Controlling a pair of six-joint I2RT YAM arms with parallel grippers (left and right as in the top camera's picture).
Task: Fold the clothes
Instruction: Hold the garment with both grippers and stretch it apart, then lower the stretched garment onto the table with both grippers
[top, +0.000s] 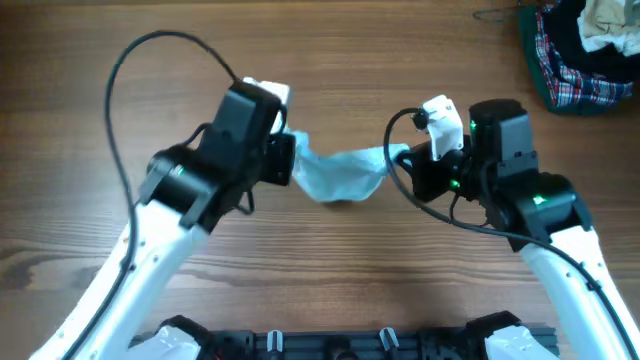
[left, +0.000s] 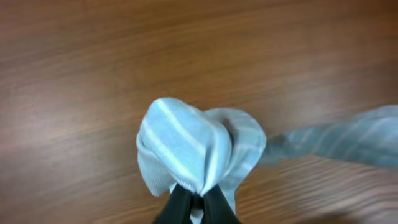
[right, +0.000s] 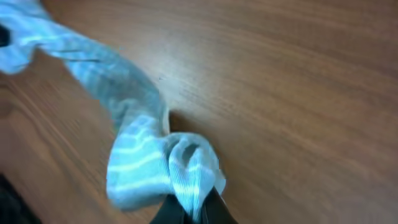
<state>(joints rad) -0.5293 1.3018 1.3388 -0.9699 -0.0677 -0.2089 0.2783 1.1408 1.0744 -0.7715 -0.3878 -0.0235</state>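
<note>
The clothes (top: 340, 172) are one small pale blue garment with white stripes, hanging stretched between my two arms above the wooden table. My left gripper (top: 290, 158) is shut on its left end. In the left wrist view that end of the clothes (left: 193, 152) bunches just past the pinched black fingertips (left: 181, 205) of the left gripper (left: 198, 202). My right gripper (top: 405, 160) is shut on the right end. In the right wrist view the clothes (right: 143, 158) bunch at the right gripper (right: 199, 208) and trail away to the upper left.
A heap of other clothes (top: 585, 50), red-green plaid, dark and cream, lies at the table's far right corner. The wooden table (top: 100, 150) spreads round both arms. A black cable (top: 115, 90) loops over the left arm.
</note>
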